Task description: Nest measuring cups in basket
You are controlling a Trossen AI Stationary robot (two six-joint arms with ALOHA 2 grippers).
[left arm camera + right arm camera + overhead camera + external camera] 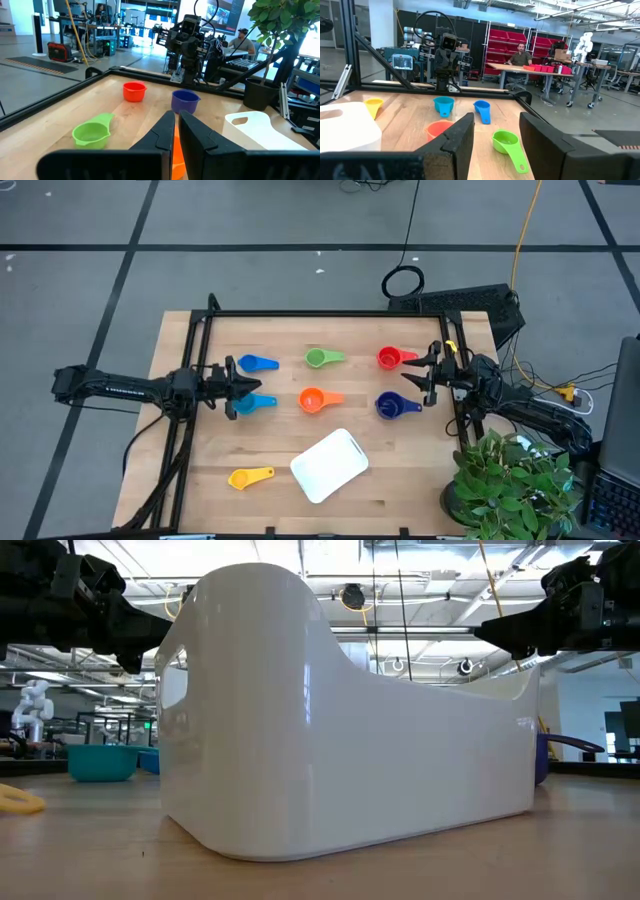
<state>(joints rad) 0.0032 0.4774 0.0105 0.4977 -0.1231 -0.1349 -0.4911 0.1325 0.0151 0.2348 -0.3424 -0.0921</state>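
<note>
Seven measuring cups lie apart on the wooden table: blue (258, 363), light blue (258, 402), green (322, 358), red (392, 358), orange (315, 400), navy (395, 406) and yellow (250, 477). The white basket (329, 465) stands on its base near the table's near edge, holding nothing, and fills the low view (350, 730). My left gripper (243, 385) hovers between the two blue cups, shut (177, 131). My right gripper (412, 370) hovers between the red and navy cups, open (496, 120).
A black frame rail (330, 313) runs along the table's far edge and down both sides. A potted plant (515, 480) stands at the near right corner. Cables and a dark box (470, 302) lie beyond the far right corner. A person (520, 52) sits at a desk far off.
</note>
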